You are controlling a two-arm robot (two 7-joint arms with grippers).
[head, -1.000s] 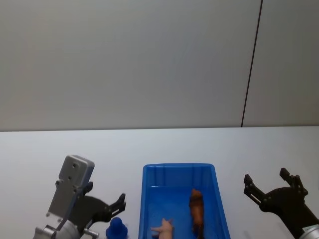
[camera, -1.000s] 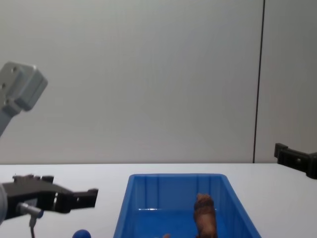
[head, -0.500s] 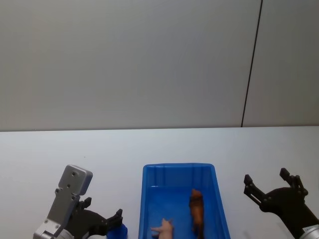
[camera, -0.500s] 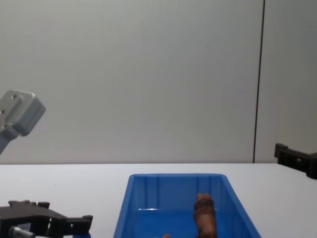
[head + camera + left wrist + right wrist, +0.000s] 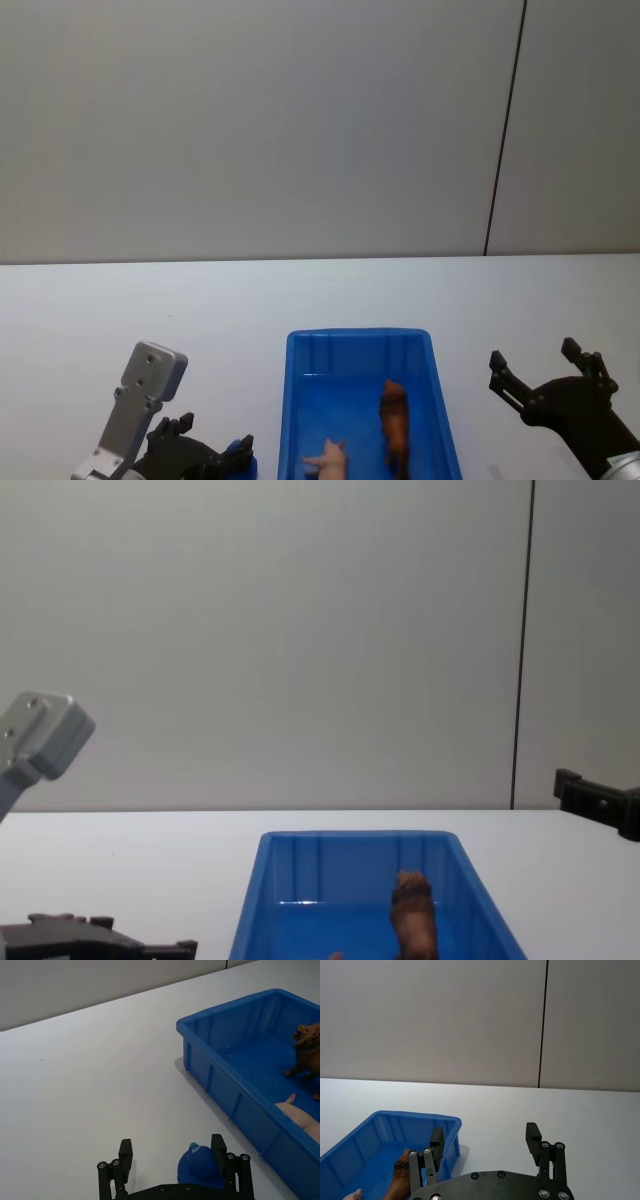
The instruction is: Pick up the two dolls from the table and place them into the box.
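The blue doll [image 5: 199, 1166] stands on the white table [image 5: 75, 1085], just left of the blue box [image 5: 220, 1085]. My left gripper [image 5: 171, 1152] is open and low over the table, its fingers on either side of the doll, which sits close to one finger. In the head view the left gripper [image 5: 212, 442] is at the bottom left, with a sliver of the blue doll [image 5: 240, 460] showing. The brown lion doll [image 5: 395, 420] lies inside the box [image 5: 300, 400]. My right gripper [image 5: 545, 375] hovers open, right of the box, holding nothing.
A pink figure [image 5: 328, 458] lies in the box beside the lion. The table [image 5: 200, 300] stretches wide and bare behind and to both sides. A grey wall with a dark vertical seam [image 5: 505, 130] stands at the back.
My left gripper has come down towards the table and now straddles the blue doll. The right arm and the box's contents have not moved.
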